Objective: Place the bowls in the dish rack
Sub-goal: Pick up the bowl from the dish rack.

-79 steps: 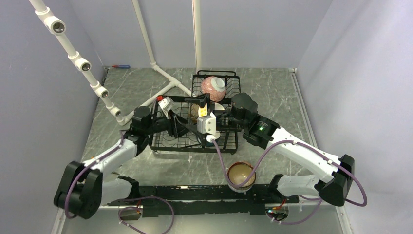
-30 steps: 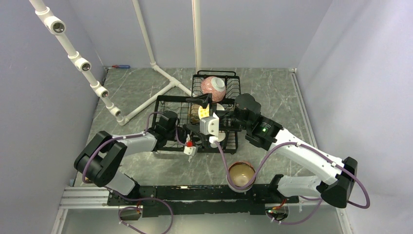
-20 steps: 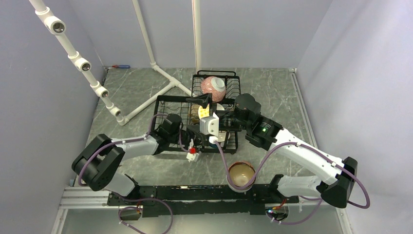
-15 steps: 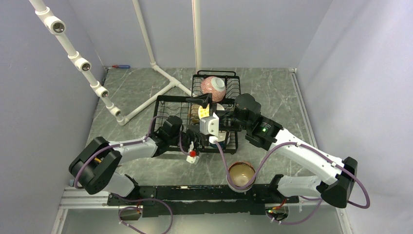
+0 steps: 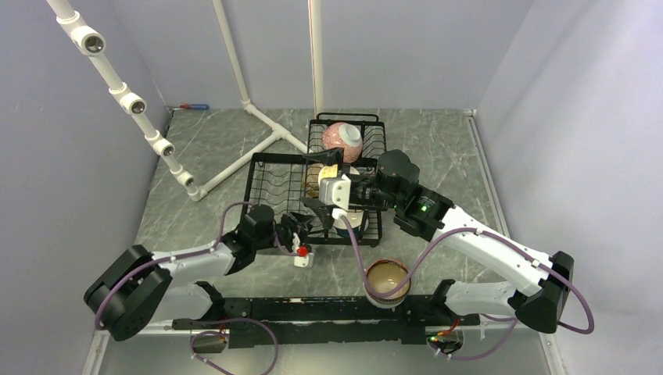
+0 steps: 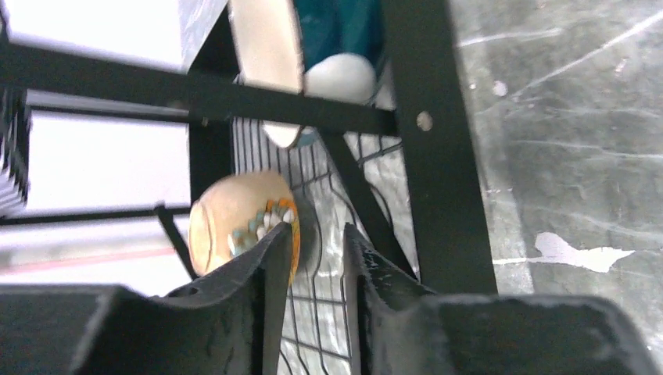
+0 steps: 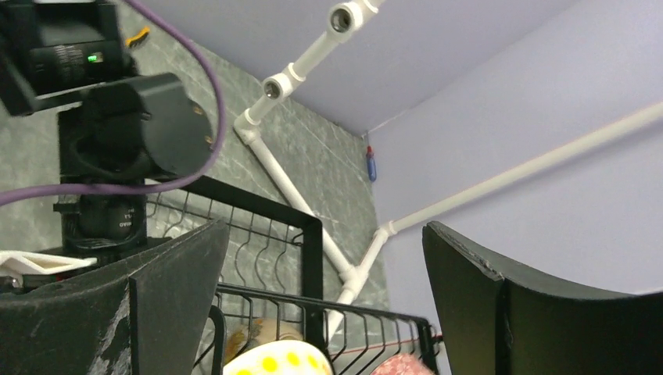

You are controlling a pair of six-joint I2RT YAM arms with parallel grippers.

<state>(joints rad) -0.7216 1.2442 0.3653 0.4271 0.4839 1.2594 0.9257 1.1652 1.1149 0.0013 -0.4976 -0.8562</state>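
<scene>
My overhead view looks down from behind the arm bases onto the grey marbled bench (image 5: 438, 133). The left wrist camera sits close against the black wire dish rack (image 6: 422, 117); the right wrist one looks across that rack toward the white pipe frame (image 7: 274, 166).

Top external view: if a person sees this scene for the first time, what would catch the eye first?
Probably the pink-patterned bowl, lying with its foot showing in the raised basket at the far end of the black dish rack in the middle of the table. Next, the right gripper, wide open above the rack, and the left gripper at its near edge. A brown-rimmed bowl stands alone on the table near the arm bases.
</scene>
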